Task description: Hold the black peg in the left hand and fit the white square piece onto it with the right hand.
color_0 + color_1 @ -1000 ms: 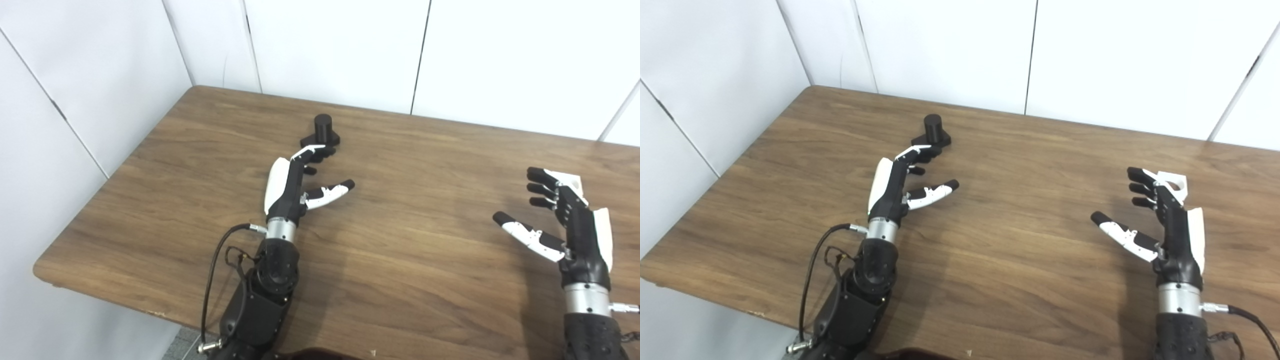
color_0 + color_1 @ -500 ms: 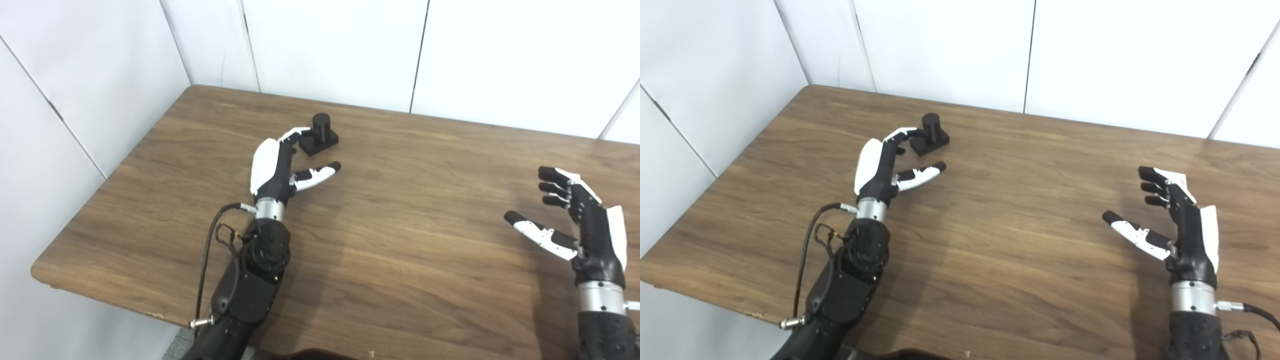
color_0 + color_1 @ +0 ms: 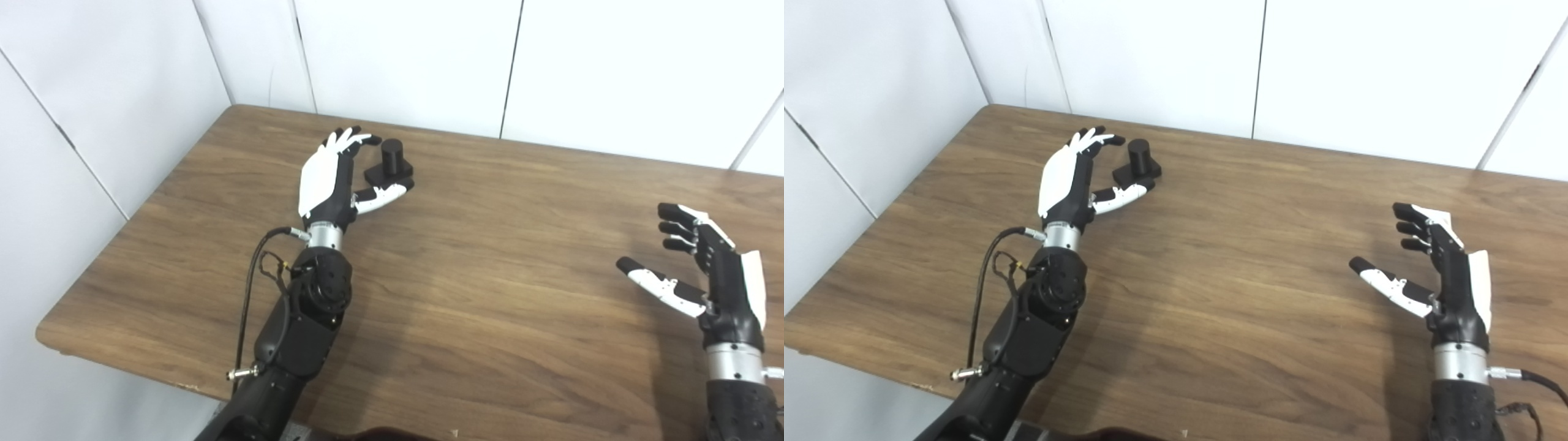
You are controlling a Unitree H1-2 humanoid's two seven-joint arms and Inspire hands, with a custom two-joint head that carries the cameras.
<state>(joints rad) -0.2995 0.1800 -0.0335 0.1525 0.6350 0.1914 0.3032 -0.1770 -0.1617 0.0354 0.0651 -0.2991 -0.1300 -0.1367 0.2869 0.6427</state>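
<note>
The black peg [image 3: 392, 160], a short cylinder on a square base, stands on the wooden table [image 3: 490, 294] at the back left. My left hand [image 3: 334, 184] is open and cupped around it. Its fingers are spread just left of the peg's top and its thumb lies along the front of the base. I cannot tell if it touches the peg. My right hand [image 3: 1445, 269] is open at the right, palm facing left. The white square piece [image 3: 1440, 218] lies just behind its fingers, mostly hidden.
White wall panels run along the table's back and left edges, close behind the peg. A black cable [image 3: 254, 288] loops beside my left forearm. Bare tabletop lies between the two hands.
My left hand has moved forward and left, from short of the peg to cupped around it. My right hand has moved slightly right, covering more of the white piece.
</note>
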